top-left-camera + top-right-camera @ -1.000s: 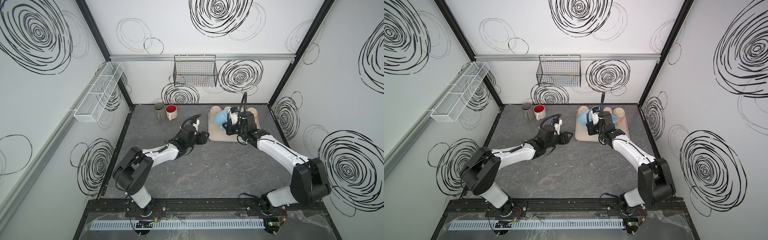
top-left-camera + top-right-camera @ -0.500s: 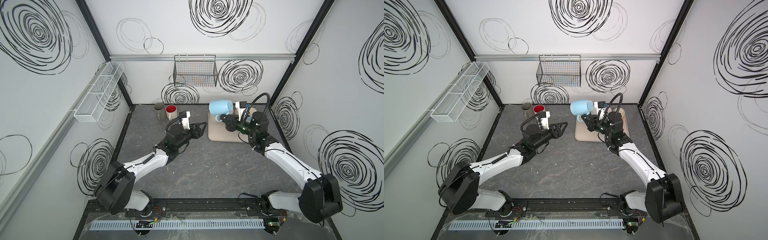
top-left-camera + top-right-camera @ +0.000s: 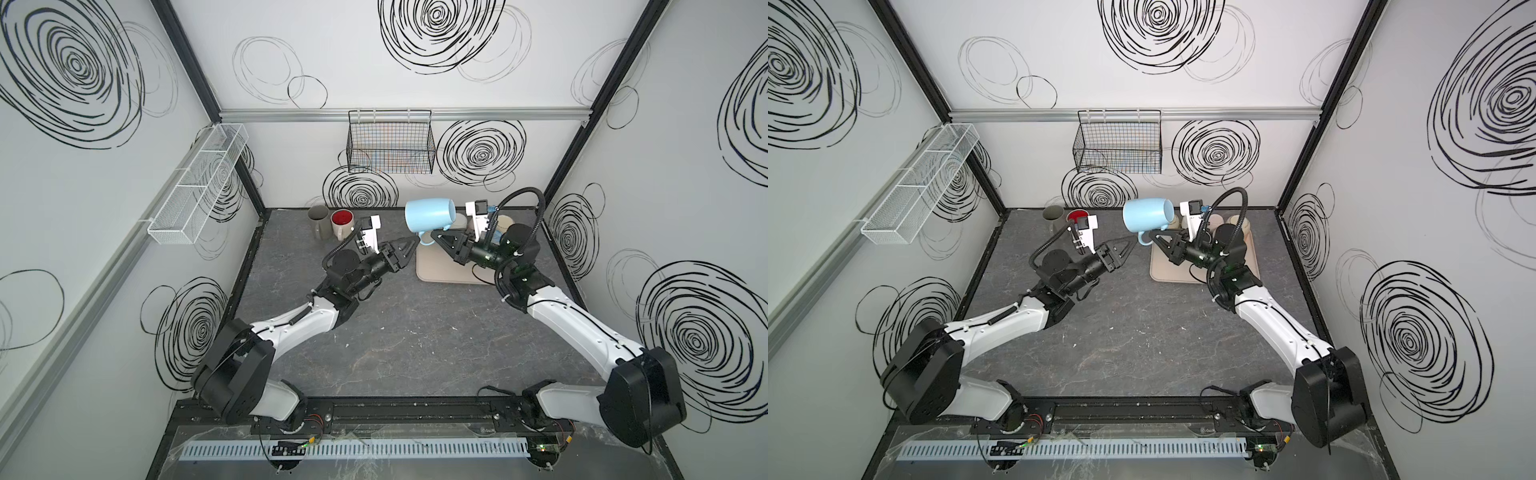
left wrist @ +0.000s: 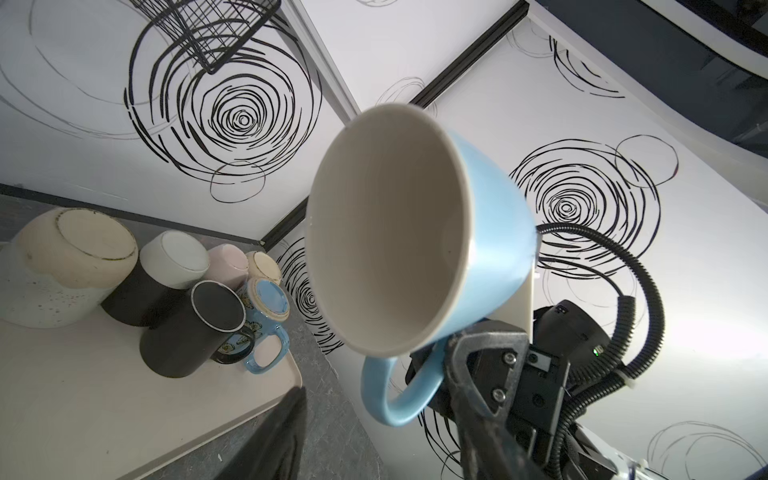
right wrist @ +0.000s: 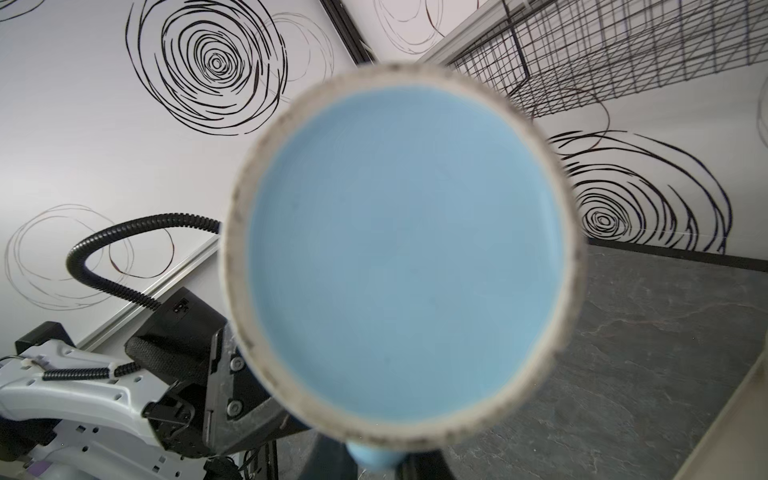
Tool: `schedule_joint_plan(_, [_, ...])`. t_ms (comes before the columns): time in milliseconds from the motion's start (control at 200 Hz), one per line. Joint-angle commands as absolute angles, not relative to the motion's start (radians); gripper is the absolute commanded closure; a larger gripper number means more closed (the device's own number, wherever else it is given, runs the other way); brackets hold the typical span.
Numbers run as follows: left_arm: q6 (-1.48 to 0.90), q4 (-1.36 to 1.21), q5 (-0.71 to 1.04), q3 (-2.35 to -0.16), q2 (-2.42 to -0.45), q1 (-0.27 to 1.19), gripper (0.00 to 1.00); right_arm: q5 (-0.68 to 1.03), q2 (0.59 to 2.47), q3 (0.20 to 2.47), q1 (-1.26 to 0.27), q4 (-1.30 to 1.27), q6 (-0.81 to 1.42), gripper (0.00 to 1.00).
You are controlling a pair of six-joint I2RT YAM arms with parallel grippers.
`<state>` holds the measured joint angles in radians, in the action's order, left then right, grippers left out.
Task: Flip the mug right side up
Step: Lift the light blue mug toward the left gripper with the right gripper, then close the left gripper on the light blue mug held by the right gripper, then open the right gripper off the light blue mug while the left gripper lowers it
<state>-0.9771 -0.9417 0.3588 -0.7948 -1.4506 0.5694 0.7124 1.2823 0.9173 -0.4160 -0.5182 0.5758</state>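
The light blue mug [image 3: 430,214] [image 3: 1146,214] hangs in the air on its side, above the left end of the tray. Its white mouth [image 4: 386,232] faces my left arm and its blue base [image 5: 403,249] faces the right wrist camera. The handle [image 4: 390,399] points down, and my right gripper [image 3: 432,243] [image 3: 1152,237] [image 5: 374,465] is shut on it. My left gripper [image 3: 411,248] [image 3: 1128,248] [image 4: 382,449] is open and raised, its tips just short of the handle and holding nothing.
A beige tray [image 3: 440,270] [image 4: 83,395] at the back right carries several upside-down mugs [image 4: 75,266]. A grey mug [image 3: 318,220] and a red-lined mug [image 3: 343,222] stand upright at the back left. A wire basket [image 3: 390,145] hangs on the back wall.
My right gripper has lifted the blue mug off the tray and swung it onto its side in the air. My left arm has risen and brought its gripper up to the handle.
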Motion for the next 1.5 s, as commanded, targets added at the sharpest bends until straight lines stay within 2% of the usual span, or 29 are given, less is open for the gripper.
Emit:
schedule_joint_plan(0, [-1.018, -1.040, 0.388, -0.833, -1.484, 0.571, 0.41, 0.741, 1.267, 0.946, -0.427, -0.680, 0.610, 1.00])
schedule_joint_plan(610, [-1.092, -1.154, 0.435, -0.876, -1.558, 0.590, 0.48, 0.765, 1.306, 0.923, -0.463, -0.783, 0.700, 1.00])
schedule_joint_plan(710, [-1.098, -1.185, 0.446, -0.880, -1.559, 0.592, 0.55, 0.766, 1.306, 0.921, -0.464, -0.788, 0.707, 1.00])
schedule_joint_plan(1171, [-1.097, -1.269, 0.507, -0.901, -1.520, 0.594, 0.99, 0.671, 1.275, 0.884, -0.462, -0.683, 0.663, 1.00])
schedule_joint_plan(1301, [-1.101, -1.278, 0.513, -0.898, -1.516, 0.592, 1.00, 0.614, 1.254, 0.869, -0.463, -0.635, 0.644, 0.87])
schedule_joint_plan(1496, [-1.098, -1.246, 0.493, -0.893, -1.511, 0.580, 1.00, 0.577, 1.233, 0.861, -0.462, -0.576, 0.621, 0.61])
